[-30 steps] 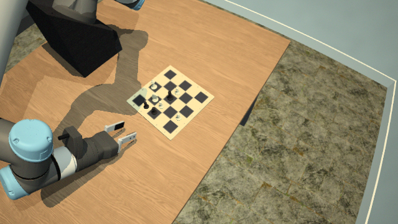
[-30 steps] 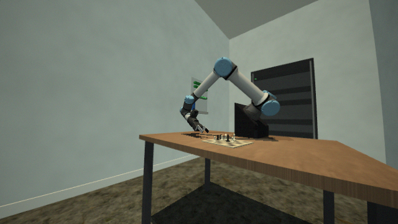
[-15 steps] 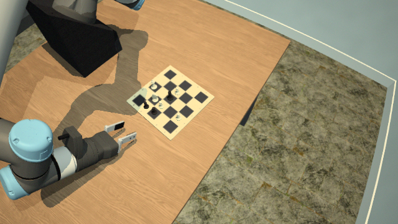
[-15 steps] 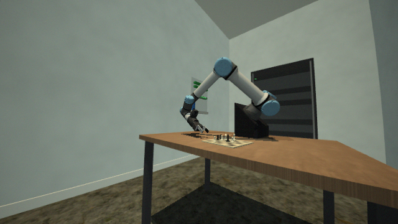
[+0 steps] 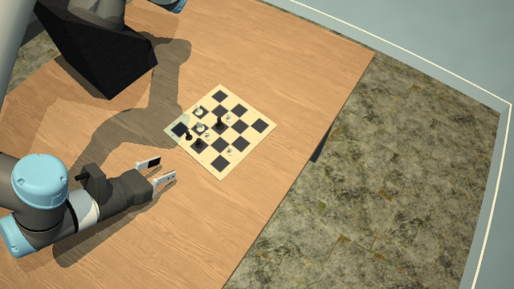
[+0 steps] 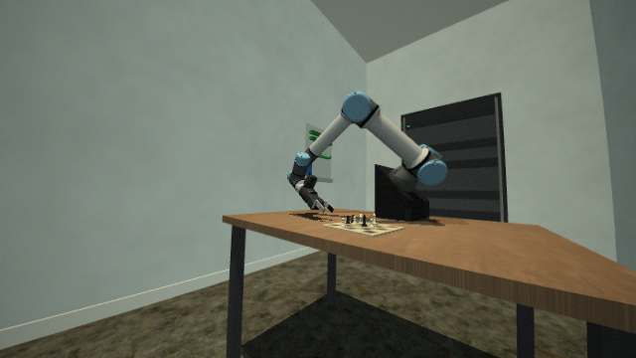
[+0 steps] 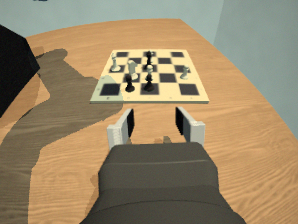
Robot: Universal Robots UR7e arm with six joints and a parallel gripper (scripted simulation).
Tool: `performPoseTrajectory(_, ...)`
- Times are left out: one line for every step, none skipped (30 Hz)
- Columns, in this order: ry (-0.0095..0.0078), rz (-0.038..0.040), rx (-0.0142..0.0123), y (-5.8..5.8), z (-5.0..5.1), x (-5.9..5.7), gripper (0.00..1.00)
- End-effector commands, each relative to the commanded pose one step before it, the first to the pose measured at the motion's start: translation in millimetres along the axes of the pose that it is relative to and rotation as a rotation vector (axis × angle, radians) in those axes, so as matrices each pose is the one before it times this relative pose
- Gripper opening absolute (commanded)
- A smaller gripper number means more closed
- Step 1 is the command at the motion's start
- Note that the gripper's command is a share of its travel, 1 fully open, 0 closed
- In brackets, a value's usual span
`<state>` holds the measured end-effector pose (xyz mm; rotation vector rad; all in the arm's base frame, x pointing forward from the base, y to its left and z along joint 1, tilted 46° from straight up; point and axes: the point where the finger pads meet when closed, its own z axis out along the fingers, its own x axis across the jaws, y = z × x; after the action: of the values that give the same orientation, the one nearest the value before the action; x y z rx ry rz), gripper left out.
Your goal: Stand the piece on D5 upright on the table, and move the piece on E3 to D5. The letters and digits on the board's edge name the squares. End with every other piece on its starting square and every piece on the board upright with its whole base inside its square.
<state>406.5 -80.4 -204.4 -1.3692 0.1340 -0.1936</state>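
Two fingers of gripper (image 5: 161,170) spread wide, empty, over table (image 5: 261,48) beside chessboard (image 5: 265,129). Exterior: gripper (image 6: 325,206) low, near board edge. Wrist: pieces (image 7: 139,72) cluster on board's left half; D5, E3 squares unreadable.

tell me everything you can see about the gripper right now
The gripper has a dark grey body on the arm's wrist and two pale flat jaws with dark inner pads. The jaws stand wide open with nothing between them. It sits low over the wooden table, tilted towards the chessboard and short of its edge, touching neither.
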Motion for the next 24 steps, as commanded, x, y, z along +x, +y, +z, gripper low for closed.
performPoseTrajectory(0.00048, -0.00095, -0.00087, -0.39, -0.6, 0.33, 1.0)
performPoseTrajectory(0.0, 0.0, 0.0, 0.0, 0.0, 0.0, 1.0)
performPoseTrajectory(0.0, 0.0, 0.0, 0.0, 0.0, 0.0, 1.0)
performPoseTrajectory(0.0, 0.0, 0.0, 0.0, 0.0, 0.0, 1.0)
performPoseTrajectory(0.0, 0.0, 0.0, 0.0, 0.0, 0.0, 1.0)
performPoseTrajectory(0.0, 0.0, 0.0, 0.0, 0.0, 0.0, 1.0)
performPoseTrajectory(0.0, 0.0, 0.0, -0.05, -0.03, 0.0, 1.0)
performPoseTrajectory(0.0, 0.0, 0.00001, -0.31, -0.21, 0.02, 1.0)
performPoseTrajectory(-0.00001, 0.0, 0.00003, -0.77, -0.53, 0.05, 1.0)
performPoseTrajectory(-0.00002, 0.0, 0.00005, -1.36, -0.95, 0.08, 1.0)
performPoseTrajectory(-0.00003, 0.0, 0.00006, -2.03, -1.41, 0.12, 1.0)
performPoseTrajectory(0.0, 0.0, 0.0, -2.7, -1.88, 0.17, 1.0)
performPoseTrajectory(0.0, 0.0, 0.0, -3.39, -2.36, 0.21, 1.0)
performPoseTrajectory(0.0, 0.0, 0.0, -4.04, -2.81, 0.25, 1.0)
performPoseTrajectory(0.0, 0.0, 0.0, -4.62, -3.21, 0.28, 1.0)
performPoseTrajectory(0.0, 0.0, 0.0, -5.09, -3.54, 0.31, 1.0)
performPoseTrajectory(0.0, 0.0, 0.0, -5.45, -3.79, 0.34, 1.0)
performPoseTrajectory(0.0, 0.0, 0.0, -5.67, -3.94, 0.35, 1.0)
performPoseTrajectory(0.0, 0.0, 0.0, 0.0, 0.0, 0.0, 1.0)
performPoseTrajectory(0.0, 0.0, 0.0, 0.0, 0.0, 0.0, 1.0)
performPoseTrajectory(0.0, 0.0, 0.0, -5.73, -3.98, 0.35, 1.0)
performPoseTrajectory(0.0, 0.0, 0.0, -5.65, -3.93, 0.35, 1.0)
performPoseTrajectory(0.0, 0.0, 0.0, -5.4, -3.75, 0.33, 1.0)
performPoseTrajectory(0.0, 0.0, 0.0, -5.0, -3.48, 0.31, 1.0)
